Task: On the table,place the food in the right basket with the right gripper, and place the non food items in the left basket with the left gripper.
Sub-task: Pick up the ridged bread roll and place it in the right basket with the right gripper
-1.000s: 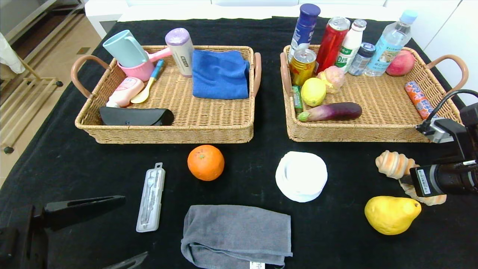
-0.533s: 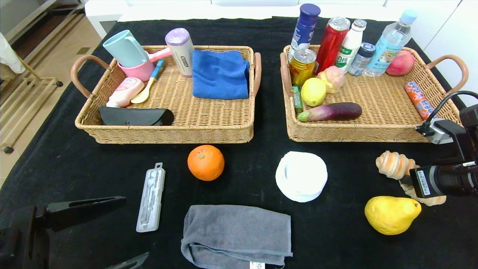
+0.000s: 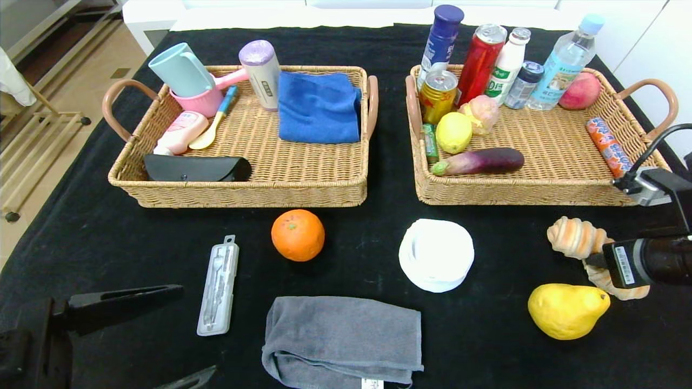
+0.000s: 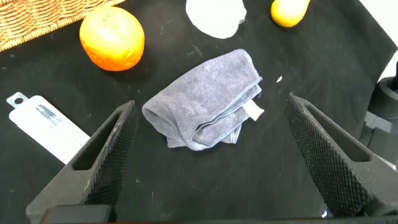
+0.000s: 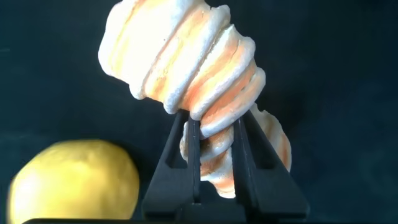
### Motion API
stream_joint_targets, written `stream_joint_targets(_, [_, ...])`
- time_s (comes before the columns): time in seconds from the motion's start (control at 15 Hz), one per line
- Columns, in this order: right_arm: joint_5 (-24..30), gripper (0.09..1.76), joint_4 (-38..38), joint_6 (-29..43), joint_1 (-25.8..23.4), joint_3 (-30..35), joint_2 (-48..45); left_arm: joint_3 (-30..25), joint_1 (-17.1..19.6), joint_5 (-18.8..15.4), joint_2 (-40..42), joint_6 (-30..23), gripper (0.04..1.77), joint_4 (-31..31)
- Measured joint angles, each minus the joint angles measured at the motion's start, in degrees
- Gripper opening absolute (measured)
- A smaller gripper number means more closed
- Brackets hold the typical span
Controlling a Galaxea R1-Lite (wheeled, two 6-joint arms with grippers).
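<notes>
On the black table (image 3: 97, 243), none of the six loose items is binned yet: at four o'clock the right gripper (image 5: 216, 155) is clamped on the bread loaf (image 3: 576, 237), while orange (image 3: 298, 235), pear (image 3: 567, 310), case (image 3: 218, 285), towel (image 3: 341, 339) and roll (image 3: 436, 254) wait, left gripper (image 4: 211, 149) spread wide, empty, at seven.

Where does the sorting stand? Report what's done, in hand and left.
Done: neither basket shows any of the six table items yet. In hand: the right gripper is shut on the bread loaf, near the pear. Left: the orange and pear for the right basket; tool case, grey towel and white roll for the left basket. The left gripper waits open left of the towel.
</notes>
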State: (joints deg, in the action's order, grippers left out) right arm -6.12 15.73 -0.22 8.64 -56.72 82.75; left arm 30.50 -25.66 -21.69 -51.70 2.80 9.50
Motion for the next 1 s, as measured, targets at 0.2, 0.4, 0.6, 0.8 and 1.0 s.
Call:
stream_joint_targets(0.2, [0.0,0.4,3.6,-0.3,0.4,-1.3,-3.6,0.0,0.0,0.0,0.0,0.0,1.72,0.1])
stream_joint_targets(0.4, [-0.2,0.4,7.3,-0.3,1.6,-3.0,-7.9,0.0,0.0,0.0,0.1,0.0,1.72,0.1])
stream_joint_targets(0.6, [-0.5,0.38,8.4,-0.1,3.2,-5.3,-11.1,0.2,0.0,0.0,0.1,0.4,1.72,0.2])
stream_joint_targets(0.8, [-0.6,0.38,8.3,0.4,3.4,-9.5,-11.4,1.1,0.0,0.0,0.0,1.0,1.72,0.2])
stream_joint_targets(1.0, [-0.7,0.38,8.0,1.4,2.9,-15.6,-8.4,2.3,0.0,0.2,-0.1,1.0,1.72,0.2])
